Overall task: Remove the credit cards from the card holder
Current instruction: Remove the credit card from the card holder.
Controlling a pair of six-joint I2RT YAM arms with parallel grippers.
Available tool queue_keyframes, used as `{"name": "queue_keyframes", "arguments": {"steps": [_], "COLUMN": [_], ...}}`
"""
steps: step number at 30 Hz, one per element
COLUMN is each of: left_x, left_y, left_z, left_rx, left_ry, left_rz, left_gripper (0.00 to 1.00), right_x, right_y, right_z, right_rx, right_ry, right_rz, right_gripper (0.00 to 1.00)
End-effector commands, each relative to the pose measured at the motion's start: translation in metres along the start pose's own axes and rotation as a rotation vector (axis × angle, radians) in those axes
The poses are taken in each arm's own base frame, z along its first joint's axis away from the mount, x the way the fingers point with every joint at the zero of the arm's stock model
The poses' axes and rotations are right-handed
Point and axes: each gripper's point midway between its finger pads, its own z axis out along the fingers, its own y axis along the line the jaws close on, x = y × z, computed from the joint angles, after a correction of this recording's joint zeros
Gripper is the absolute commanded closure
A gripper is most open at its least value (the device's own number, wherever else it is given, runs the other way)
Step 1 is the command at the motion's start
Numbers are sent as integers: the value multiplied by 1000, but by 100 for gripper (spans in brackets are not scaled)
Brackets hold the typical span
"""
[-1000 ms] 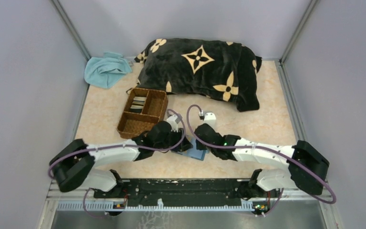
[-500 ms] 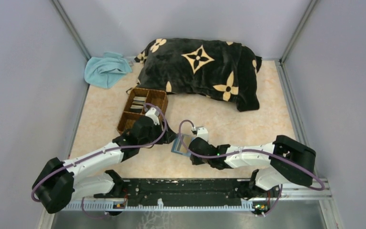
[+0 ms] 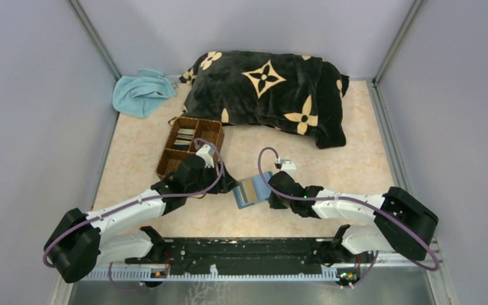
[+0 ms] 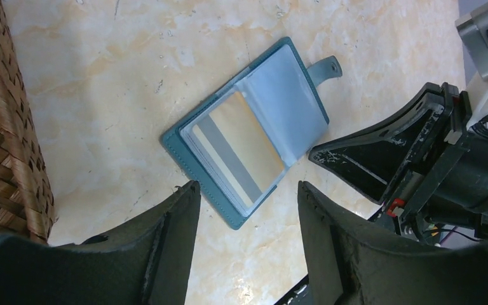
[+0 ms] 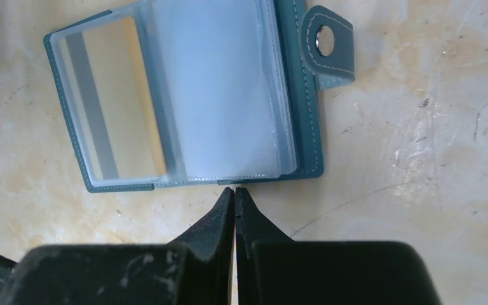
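The teal-blue card holder lies open and flat on the table between my two grippers. A gold credit card with a grey stripe shows through the clear sleeve of its left half. The right sleeve looks pale, and the clasp tab sticks out to the side. My left gripper is open above the holder's near corner, with nothing between its fingers. My right gripper is shut and empty, its tips just at the holder's near edge.
A brown woven tray stands just left of my left gripper, with cards in its far compartment; its wall fills the left wrist view's left side. A black flowered pillow and a teal cloth lie at the back.
My left gripper has opened and drawn back left toward the tray. The card holder, earlier covered by both grippers, now lies open and flat. My right gripper stays shut beside it.
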Motion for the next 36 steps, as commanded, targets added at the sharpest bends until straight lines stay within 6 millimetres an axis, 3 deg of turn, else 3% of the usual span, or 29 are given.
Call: {"name": "queue_keyframes", "arguments": {"steps": [1,5,7,8,14,20,21,27,36], "left_x": [0,4,6,8,19,32,36,55,71], "left_y": [-8,-18,-26,-31,-39,-15,-11,6,23], "left_z": [0,1,3,3,8,15,17,28,33], "left_rx": [49,108,153,181,266,174,157,103,41], "left_ry": [-6,11,27,33,55,64,72,117,152], "left_rz": [-10,-34,-47,-52,-104,-117,-120,-132,-133], "left_gripper": [40,68,97,100,100,100,100,100,100], "right_x": [-16,-25,-30,-33,-49,-72,-73,-66,-62], "right_y": [8,26,32,35,57,65,65,70,69], "right_z": [-13,-19,-21,-21,-16,-16,-14,1,15], "right_rx": [-46,-120,-147,-157,-246,-332,-341,-365,-369], "right_ry": [-32,-50,-68,-78,-92,-133,-126,-72,-57], "right_rz": [-62,-72,-76,-82,-119,-91,-92,-121,-114], "right_gripper": [100,100,100,100,100,100,100,76,73]}}
